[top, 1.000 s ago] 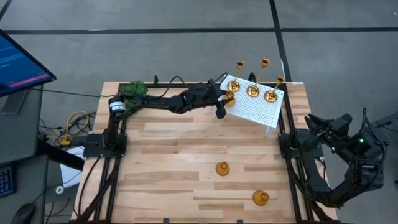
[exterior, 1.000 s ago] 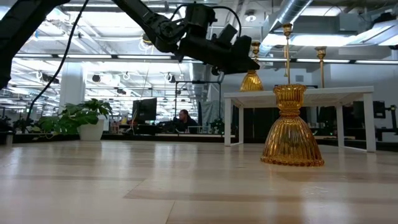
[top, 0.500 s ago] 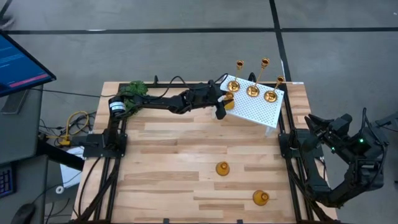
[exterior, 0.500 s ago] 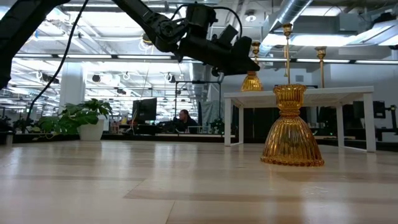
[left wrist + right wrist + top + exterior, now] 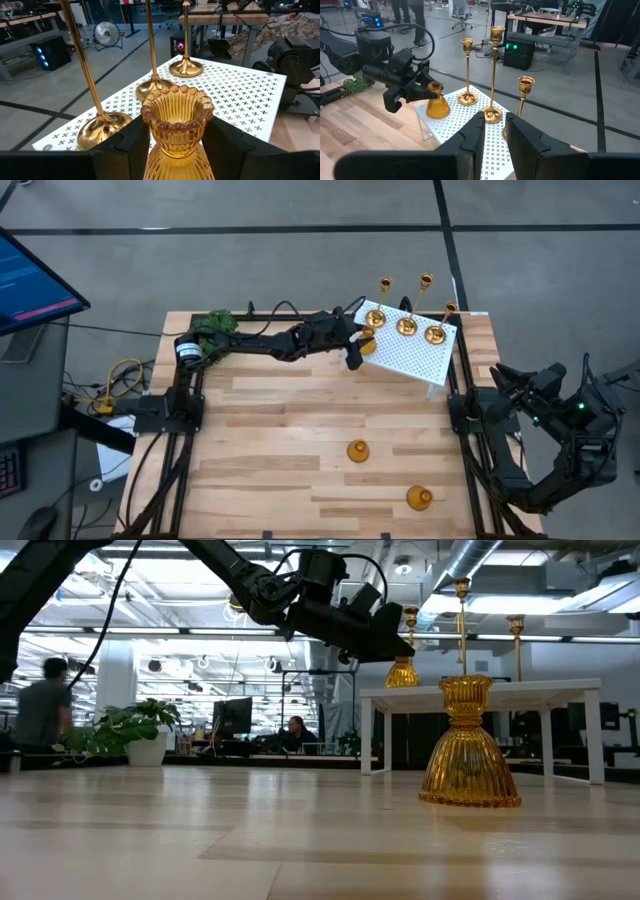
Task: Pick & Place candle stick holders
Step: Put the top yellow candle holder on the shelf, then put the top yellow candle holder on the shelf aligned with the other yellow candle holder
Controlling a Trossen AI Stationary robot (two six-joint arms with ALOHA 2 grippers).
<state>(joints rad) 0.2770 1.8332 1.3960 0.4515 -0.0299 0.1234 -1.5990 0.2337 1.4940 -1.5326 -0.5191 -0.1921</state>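
Observation:
My left gripper (image 5: 359,344) reaches across to the near left corner of the white perforated stand (image 5: 415,358) and is shut on a squat amber holder (image 5: 176,125), which also shows in the right wrist view (image 5: 437,103). Three tall brass sticks (image 5: 377,315) (image 5: 406,325) (image 5: 435,334) stand on their round bases on the stand. Two more amber holders (image 5: 357,450) (image 5: 419,498) stand on their wide bases on the table. My right gripper (image 5: 493,131) waits folded at the table's right edge, its fingers a narrow gap apart and empty. My left gripper pinches the amber holder between its two fingers (image 5: 131,142), at the narrow neck (image 5: 175,145) below the fluted cup. The fingers come from the table's left, slanting a little down. The holder stays upright over the stand's corner; I cannot tell whether its base touches the stand.
A green leafy plant (image 5: 213,324) lies at the table's far left corner, beside the left arm's base. The stand is raised on legs (image 5: 368,730). Bare wood lies between the stand and the two amber holders. A person (image 5: 40,712) is in the room behind.
A person has come into the low view at the left, in the room behind the table.

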